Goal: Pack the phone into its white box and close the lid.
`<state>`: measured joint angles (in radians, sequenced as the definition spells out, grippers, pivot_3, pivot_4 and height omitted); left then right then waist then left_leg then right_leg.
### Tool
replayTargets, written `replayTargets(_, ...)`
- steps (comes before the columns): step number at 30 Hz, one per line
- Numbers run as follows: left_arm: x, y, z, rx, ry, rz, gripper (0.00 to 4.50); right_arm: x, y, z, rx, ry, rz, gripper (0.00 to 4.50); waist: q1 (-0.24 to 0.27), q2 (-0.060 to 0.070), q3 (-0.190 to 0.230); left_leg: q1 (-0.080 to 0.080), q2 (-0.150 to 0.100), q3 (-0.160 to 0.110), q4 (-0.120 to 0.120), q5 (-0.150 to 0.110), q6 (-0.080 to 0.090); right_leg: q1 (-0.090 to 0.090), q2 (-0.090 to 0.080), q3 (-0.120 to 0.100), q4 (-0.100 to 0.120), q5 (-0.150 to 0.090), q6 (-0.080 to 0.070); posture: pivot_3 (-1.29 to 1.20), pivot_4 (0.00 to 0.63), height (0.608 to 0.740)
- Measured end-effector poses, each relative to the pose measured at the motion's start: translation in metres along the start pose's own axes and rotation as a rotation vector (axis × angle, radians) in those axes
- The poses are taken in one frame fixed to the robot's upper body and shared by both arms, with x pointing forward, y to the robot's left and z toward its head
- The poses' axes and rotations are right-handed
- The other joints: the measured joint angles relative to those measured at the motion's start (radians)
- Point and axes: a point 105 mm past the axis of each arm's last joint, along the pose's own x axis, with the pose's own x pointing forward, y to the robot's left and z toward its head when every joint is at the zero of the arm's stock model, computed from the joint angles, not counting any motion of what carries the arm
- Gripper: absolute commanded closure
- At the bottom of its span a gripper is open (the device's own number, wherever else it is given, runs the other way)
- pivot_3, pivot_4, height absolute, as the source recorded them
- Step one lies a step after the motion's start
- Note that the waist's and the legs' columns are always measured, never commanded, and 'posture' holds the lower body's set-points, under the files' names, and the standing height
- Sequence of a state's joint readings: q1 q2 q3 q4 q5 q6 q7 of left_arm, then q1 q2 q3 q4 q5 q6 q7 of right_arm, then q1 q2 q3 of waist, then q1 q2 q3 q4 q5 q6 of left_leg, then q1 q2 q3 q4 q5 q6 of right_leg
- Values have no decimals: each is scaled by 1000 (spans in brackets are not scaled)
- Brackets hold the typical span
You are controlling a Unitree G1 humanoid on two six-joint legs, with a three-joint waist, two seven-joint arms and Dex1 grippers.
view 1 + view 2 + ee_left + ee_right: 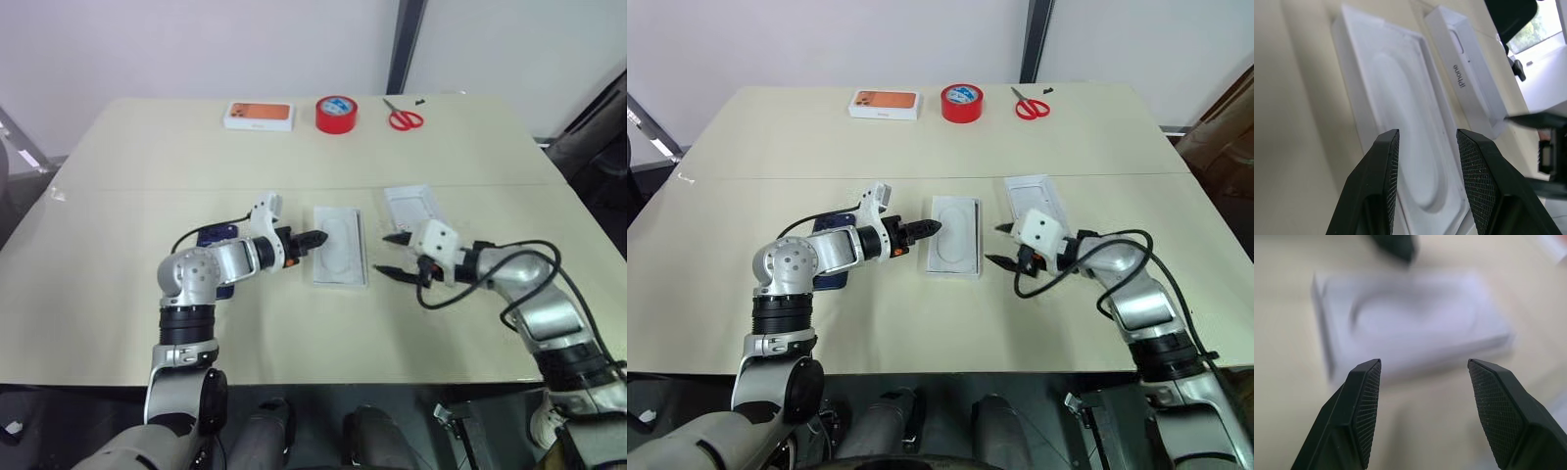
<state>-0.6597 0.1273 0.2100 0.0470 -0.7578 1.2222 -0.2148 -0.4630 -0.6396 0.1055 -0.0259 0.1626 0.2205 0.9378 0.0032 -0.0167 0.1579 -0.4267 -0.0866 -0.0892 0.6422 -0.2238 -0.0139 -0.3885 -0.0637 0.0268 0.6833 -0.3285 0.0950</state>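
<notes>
The white box (340,245) lies lengthwise at mid-table, and a thin white insert with a rounded recess (1400,112) covers its floor. My left gripper (318,238) hovers at the box's left edge, open, with nothing between its fingers. The lid (409,204) lies just right of the box, hollow side up, with lettering on its side wall (1459,81). My right gripper (384,255) is open and empty. It floats in front of the lid and right of the box, pointing at the box. The dark blue phone (217,233) lies on the table, partly hidden under my left forearm.
Along the far edge stand a white box with an orange picture (260,116), a red tape roll (336,115) and red-handled scissors (404,119). The beige table (118,294) is bare to the left and in front.
</notes>
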Motion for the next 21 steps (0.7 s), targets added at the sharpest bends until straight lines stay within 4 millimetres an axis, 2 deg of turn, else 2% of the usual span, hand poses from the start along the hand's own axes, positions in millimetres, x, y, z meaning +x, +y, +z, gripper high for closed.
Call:
replayTargets(2, -6, 0, 12, 57, -62, 2, 2515, 11, -4, 16, -12, -53, -16, 2854, 0, 0, 0, 0, 0, 0, 0, 0, 0, 0, 0, 0, 0, 0, 0, 0, 150, 734)
replayTargets(5, -20, 9, 22, 145, -130, 22, 2515, 28, 1, 20, -45, -57, -9, 4465, 1, 0, 0, 0, 0, 0, -1, 0, 0, 0, 0, 0, 0, 0, 0, 0, 150, 734)
replayTargets(9, -48, 36, 25, 315, -164, 104, 2515, 60, 18, 3, -74, 27, 16, 4465, -4, 1, 0, 0, 0, 0, -2, 1, -1, -2, 0, 0, 0, 0, 0, 0, 150, 734)
replayTargets(12, -62, 45, 30, 376, -208, 120, 2515, 75, 24, -11, -76, 105, 23, 4465, -1, 1, 0, 0, -1, 0, -2, 1, -1, -1, -1, 0, 0, 0, 0, 0, 150, 734)
replayTargets(14, -65, 47, 31, 379, -230, 126, 2515, 83, 25, -11, -86, 128, 21, 4465, 2, 1, 0, 0, -1, 0, -2, 1, -1, -2, -1, 0, -1, 0, 0, 0, 150, 734)
replayTargets(17, -65, 48, 30, 372, -236, 131, 2515, 87, 23, -13, -139, 170, 23, 4465, 3, 1, 0, 0, -1, 0, -2, 1, -1, -3, -1, 0, -1, 0, 0, 0, 150, 734)
replayTargets(21, -63, 48, 24, 354, -237, 136, 2515, 81, 21, -22, -181, 225, 47, 4465, 1, 1, 0, 0, -1, -1, -2, 1, -1, -1, -1, 0, 0, 0, 0, 0, 150, 734)
